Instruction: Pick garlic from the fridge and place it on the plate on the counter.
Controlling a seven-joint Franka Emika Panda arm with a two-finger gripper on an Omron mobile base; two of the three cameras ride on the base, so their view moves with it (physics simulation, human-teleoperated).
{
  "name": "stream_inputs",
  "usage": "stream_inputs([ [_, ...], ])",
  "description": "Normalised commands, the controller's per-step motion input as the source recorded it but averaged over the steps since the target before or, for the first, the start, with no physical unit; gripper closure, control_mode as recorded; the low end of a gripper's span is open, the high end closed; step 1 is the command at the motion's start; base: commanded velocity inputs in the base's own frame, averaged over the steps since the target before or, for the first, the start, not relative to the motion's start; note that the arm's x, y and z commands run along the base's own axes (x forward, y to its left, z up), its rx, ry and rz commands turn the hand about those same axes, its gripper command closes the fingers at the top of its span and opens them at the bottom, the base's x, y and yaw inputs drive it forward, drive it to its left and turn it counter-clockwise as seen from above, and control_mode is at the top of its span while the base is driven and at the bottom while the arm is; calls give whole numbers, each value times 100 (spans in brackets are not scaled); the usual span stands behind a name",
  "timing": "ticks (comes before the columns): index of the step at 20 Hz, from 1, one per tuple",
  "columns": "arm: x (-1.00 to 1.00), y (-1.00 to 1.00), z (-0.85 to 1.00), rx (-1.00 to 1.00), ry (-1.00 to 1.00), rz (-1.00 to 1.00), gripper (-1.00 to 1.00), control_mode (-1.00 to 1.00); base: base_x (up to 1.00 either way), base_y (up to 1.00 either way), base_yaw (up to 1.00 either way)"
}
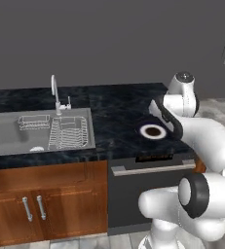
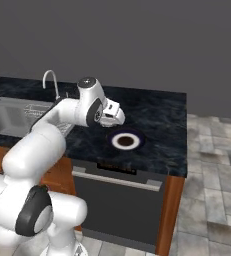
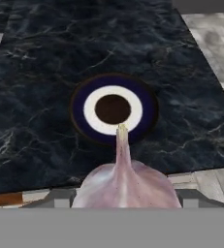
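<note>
My gripper (image 3: 125, 197) is shut on the garlic (image 3: 125, 181), a whitish-pink bulb whose pointed tip aims at the plate (image 3: 90, 112). That plate has a white ring and a dark brown centre, and it lies on the black marbled counter (image 3: 40, 72) just ahead of and below the hand. In the base views the gripper (image 2: 116, 116) (image 1: 159, 115) hovers just above and to the near side of the plate (image 2: 116, 141) (image 1: 145, 131). The hand hides the garlic there. The fridge is out of view.
An inset steel sink (image 1: 7, 133) with a tap (image 1: 54, 90) and a wire rack (image 1: 67, 132) sits left of the plate. A dark dishwasher front (image 2: 117, 200) is under the counter. The counter's right end (image 2: 182, 150) drops to a tiled floor (image 2: 212, 170).
</note>
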Motion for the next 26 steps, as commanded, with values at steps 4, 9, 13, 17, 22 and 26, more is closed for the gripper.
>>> stream_inputs([
  [4,26,-16,-37,6,27,0,100,-100,0,0,0],
  [9,27,-15,-31,1,16,0,100,-100,0,0,0],
  [13,29,-2,-23,0,0,0,100,-100,0,0,0],
  [17,43,0,-27,0,0,0,100,-100,0,0,0],
  [22,39,0,-47,0,0,0,100,-100,0,0,0],
  [26,47,-7,-54,0,0,0,100,-100,0,0,0],
])
